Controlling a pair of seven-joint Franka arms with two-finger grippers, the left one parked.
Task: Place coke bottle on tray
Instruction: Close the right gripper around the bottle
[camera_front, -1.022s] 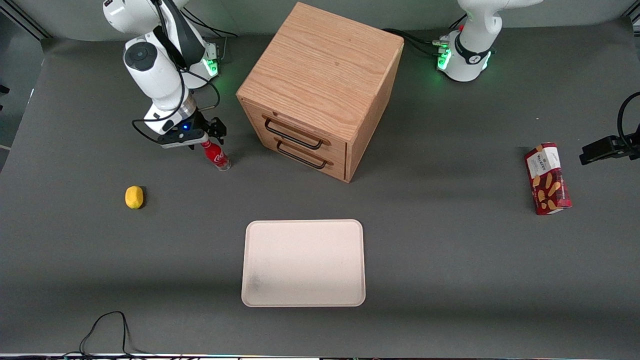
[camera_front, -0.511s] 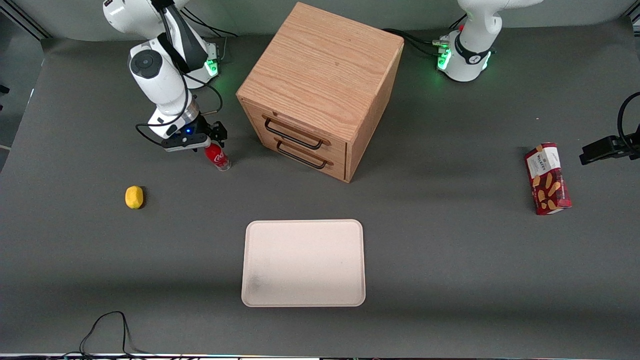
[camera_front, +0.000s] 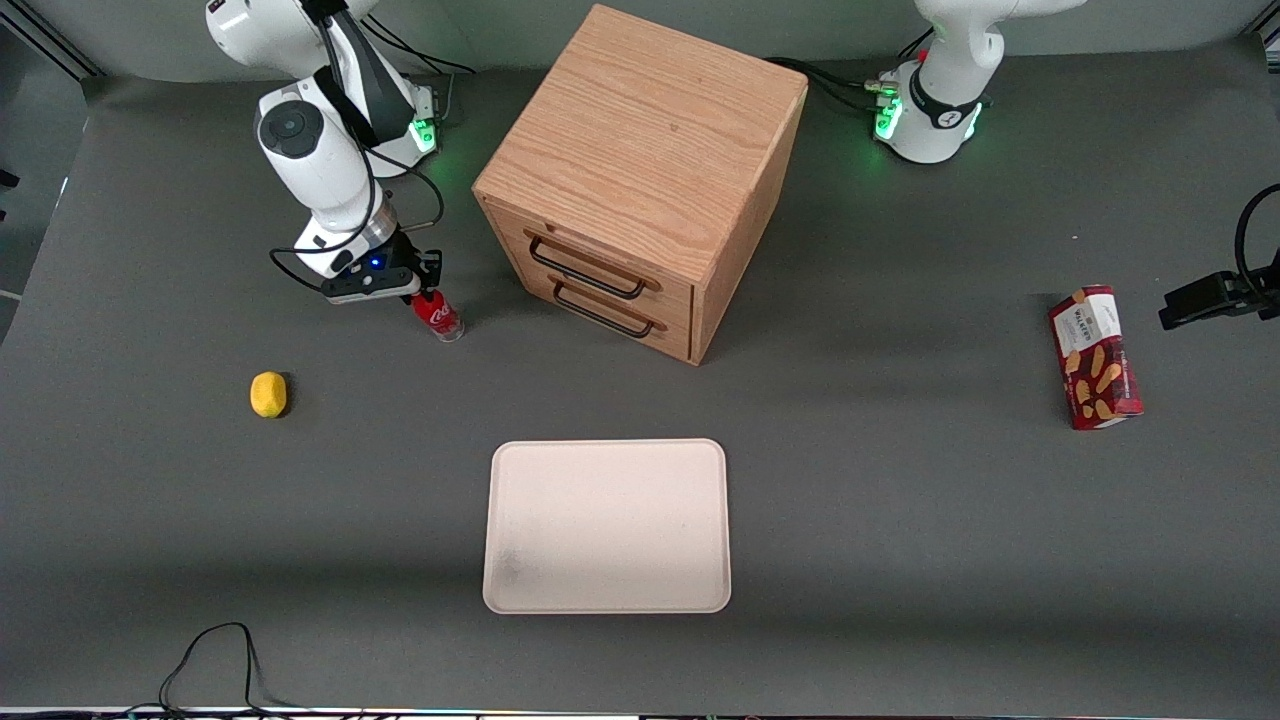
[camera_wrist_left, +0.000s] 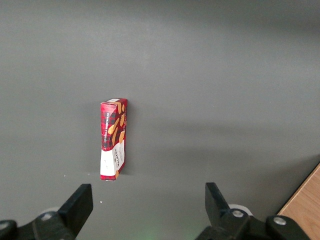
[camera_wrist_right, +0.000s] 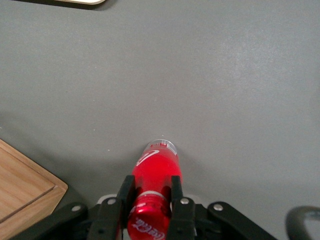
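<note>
While tray (camera_front: 607, 525) sits bare, hand (camera_wrist_right: 150, 192) clamps coke bottle (camera_wrist_right: 156, 172)

White arm (camera_front: 310, 150), seemingly black claw (camera_front: 425, 283)

The coke bottle (camera_wrist_right: 156, 172) looks like glossy red plastic with a clear base, pinched at its neck between the matt black fingers (camera_wrist_right: 125, 192) of the gripper (camera_front: 418, 285). At its 3 o'clock in the front view stands a cabinet (camera_front: 640, 180) of matt, open-grained wood with dark metal handles (camera_front: 585, 270). The tray (camera_front: 607, 525) is smooth, pale matt plastic on a dull grey table (camera_front: 900, 500).
</note>
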